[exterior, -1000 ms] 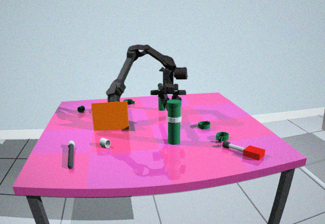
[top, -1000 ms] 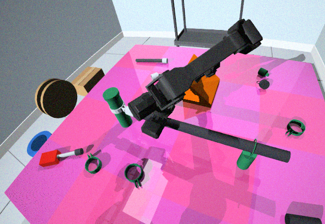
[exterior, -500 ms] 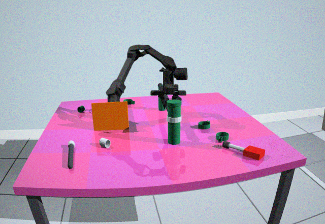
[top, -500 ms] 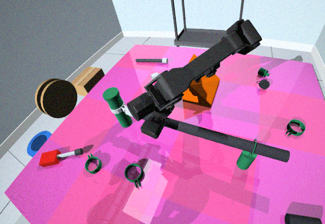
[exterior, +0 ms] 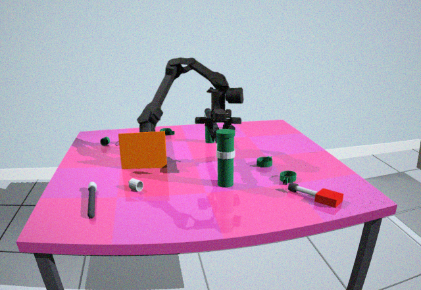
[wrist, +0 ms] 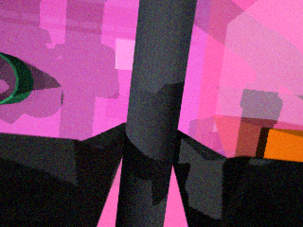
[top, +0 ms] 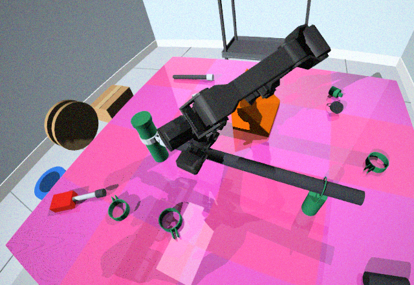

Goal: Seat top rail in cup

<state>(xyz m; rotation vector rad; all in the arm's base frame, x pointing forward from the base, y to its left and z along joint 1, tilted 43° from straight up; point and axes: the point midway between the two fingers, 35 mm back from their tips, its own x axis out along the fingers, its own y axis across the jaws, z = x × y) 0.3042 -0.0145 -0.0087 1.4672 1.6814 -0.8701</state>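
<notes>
Wrist view showed the gripper (wrist: 148, 163) pinching the dark top rail (wrist: 158, 71) from both sides, the tube running straight up the frame between the two dark fingers. From above, the rail (top: 284, 176) lay at a slant across the pink table (top: 100, 258), its far part threaded through the thin green ring of the loop cap (top: 315, 198), its near cut end hidden under the gripper (top: 192, 156) just beside the big green post (top: 150, 136). A pale brace band (top: 150, 140) sat high on the post, a little below its cap; the rail-end cup itself could not be made out behind the wrist, so whether the end had entered it was not clear. To do this step well, I judged the rail should be pushed along its own axis toward the post, kept level with the band so the cut end does not drag the band down, and driven until it stops before the fingers spread and back off. In the exterior view, the arm (exterior: 163, 86) rose from its base at the back of the table, bent sharply at the elbow and dropped its wrist nearly vertical, the gripper (exterior: 217, 123) pointing down just behind the post (exterior: 225, 158).
</notes>
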